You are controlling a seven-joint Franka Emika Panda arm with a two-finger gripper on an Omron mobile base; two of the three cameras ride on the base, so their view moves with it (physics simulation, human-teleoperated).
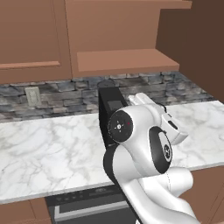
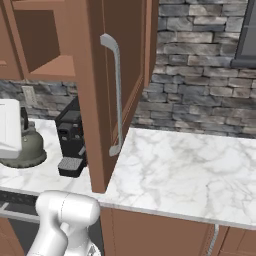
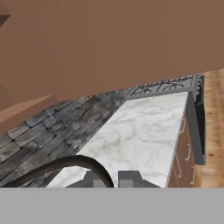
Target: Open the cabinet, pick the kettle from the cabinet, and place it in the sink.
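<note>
You had the gripper [image 3: 111, 180] pinched together on the kettle's thin dark loop handle. In the hand view, the arched handle curved up from the lower left and came down between the two small dark fingertips.

In the right base view, the one kettle [image 2: 26, 145] sat low over the marble countertop [image 2: 180, 170], outside the cabinet [image 2: 135, 60] and just left of the coffee machine [image 2: 72, 142]. It was squat, rounded, grey-olive metal, flaring to a wide base. I could not tell whether its base touched the counter.

The cabinet was smooth reddish-brown wood, and its flat panel door stood swung open toward you. It carried one long vertical silver bar handle [image 2: 118, 95], bent in at both ends.

The countertop was glossy white marble with grey veining. Behind it ran a backsplash [image 2: 200, 75] of rough, stacked grey stone in uneven courses.

There was one coffee machine, black and boxy, with a small tray at its foot. One pale rectangular wall outlet [image 1: 32, 96] sat in the stone. In the hand view, dark metal stove grates [image 3: 166, 85] lay at the far end of the counter.
</note>
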